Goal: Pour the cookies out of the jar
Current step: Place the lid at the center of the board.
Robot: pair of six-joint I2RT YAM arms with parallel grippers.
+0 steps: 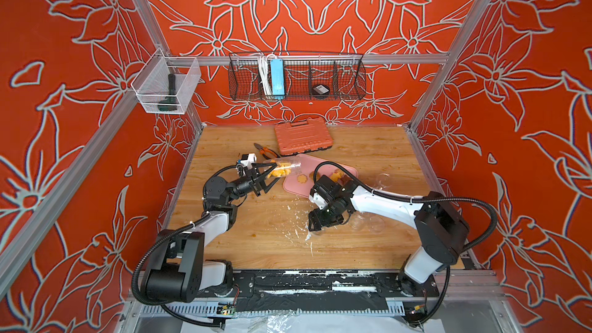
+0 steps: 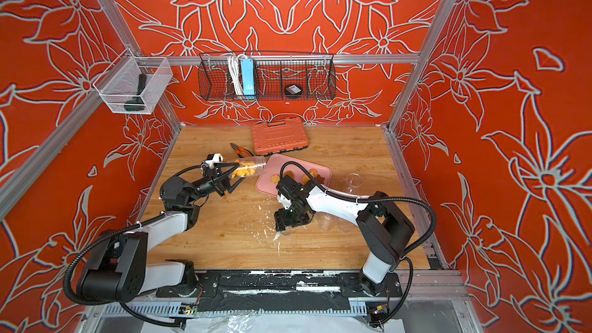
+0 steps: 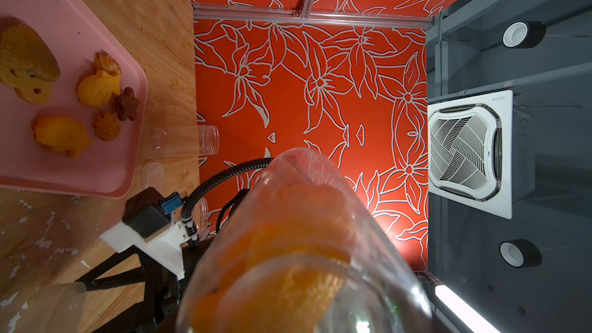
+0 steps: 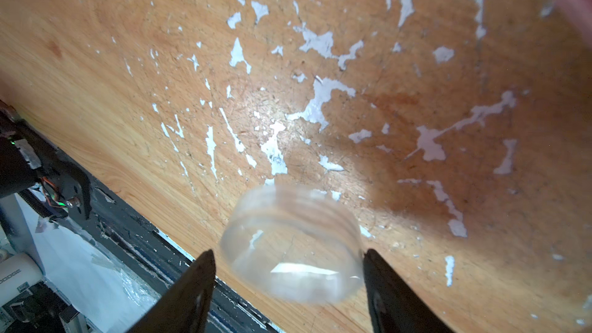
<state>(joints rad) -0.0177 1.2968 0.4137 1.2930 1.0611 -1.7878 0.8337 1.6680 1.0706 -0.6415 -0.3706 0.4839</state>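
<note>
- Closest to my left wrist lens is the clear jar [image 3: 288, 251]. It is held on its side in the air, just left of the pink tray [image 3: 64, 168]. In both top views its mouth reaches the tray's left edge.
- I see my left gripper [image 1: 278, 171] clenched on that jar, one finger on each side of its rear half.
- Several orange cookies [image 1: 279, 172] lie inside the jar, bunched around its middle.
- Orange-handled pliers [image 1: 266, 152] lie on the wooden table [image 1: 368, 142], just past the tray's far left corner.
- More cookies lie loose on the tray itself: swirl and fish shapes in orange-yellow and tan, with a brown star [image 3: 127, 104] near the tray's edge.
- An orange tool case [image 1: 302, 136] lies flat beyond the tray's far side, close to it.
- My right gripper [image 4: 286, 254] hangs over bare, white-flecked table on the near side of the tray. Its jaws stand apart on either side of a clear screw lid [image 4: 291, 235]. The lid shows blurred in the right wrist view, with a gap at one finger, so I read the claw as released. I cannot tell whether the lid touches the table.
- An empty clear jar [image 1: 382, 180] stands on the table right of the tray, apart from it.
</note>
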